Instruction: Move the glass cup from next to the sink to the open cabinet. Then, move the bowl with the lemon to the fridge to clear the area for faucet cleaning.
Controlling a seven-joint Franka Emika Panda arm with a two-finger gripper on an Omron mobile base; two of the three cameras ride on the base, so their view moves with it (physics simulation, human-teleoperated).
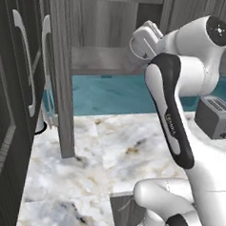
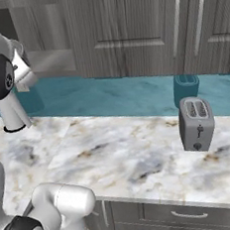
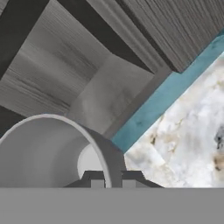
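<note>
The gripper (image 3: 109,181) is clenching the rim of the glass cup (image 3: 43,151), holding it up in front of the open cabinet (image 1: 99,59), just short of its lower shelf, above the marble counter (image 1: 117,153) and left of the toaster (image 2: 196,124).

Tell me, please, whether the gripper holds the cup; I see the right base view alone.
Observer: Yes. In the hand view the gripper is shut on the cup, pinching its rim.
Operator: Is it near the cabinet?
Observer: The left base view shows the hand up at the cabinet, by its lower shelf.
Operator: Where is the door?
Observer: The left base view shows the door swung open, left of the hand.
</note>
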